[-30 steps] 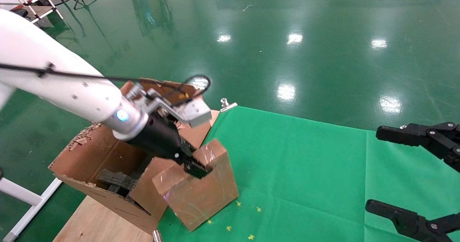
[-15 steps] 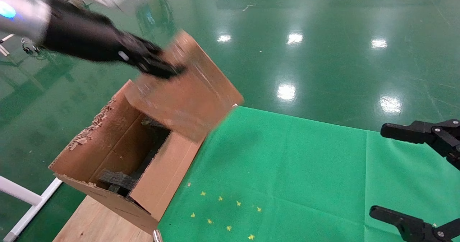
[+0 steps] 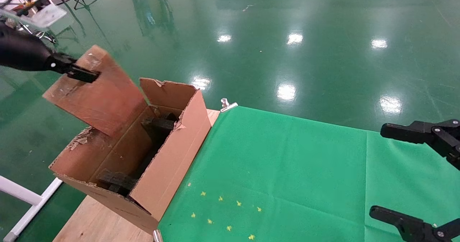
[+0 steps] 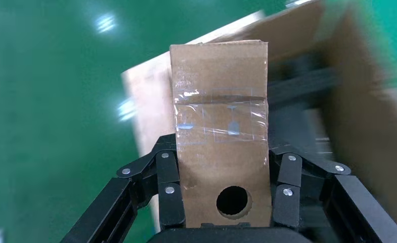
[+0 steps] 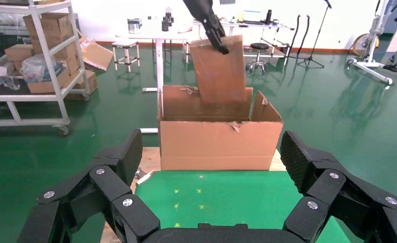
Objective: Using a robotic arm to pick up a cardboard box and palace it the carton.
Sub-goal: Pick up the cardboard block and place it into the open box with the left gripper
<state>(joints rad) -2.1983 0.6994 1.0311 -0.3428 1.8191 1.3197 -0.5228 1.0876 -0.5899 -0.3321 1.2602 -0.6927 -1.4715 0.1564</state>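
The small reddish-brown cardboard box (image 3: 97,91) hangs tilted in the air with my left gripper (image 3: 77,71) shut on its upper end. In the left wrist view both black fingers (image 4: 167,174) press the taped box (image 4: 219,116) on its sides. Its lower end is over the left side of the large open carton (image 3: 169,163); I cannot tell whether they touch. Dark foam blocks (image 3: 158,123) lie inside. The right wrist view shows the box (image 5: 221,71) above the carton (image 5: 219,144). My right gripper (image 3: 377,171) stands open at the right edge, idle.
A green cloth (image 3: 287,170) with small yellow marks (image 3: 222,213) covers the wooden table (image 3: 97,220). A metal clip (image 3: 228,105) holds the cloth's far corner. A white frame leg (image 3: 21,199) stands left of the table. Shelves with boxes (image 5: 34,66) stand far off.
The left gripper lifted the cardboard box off the green cloth, swung it up over the carton's far end, then carried it left and lower. The right arm barely moved.
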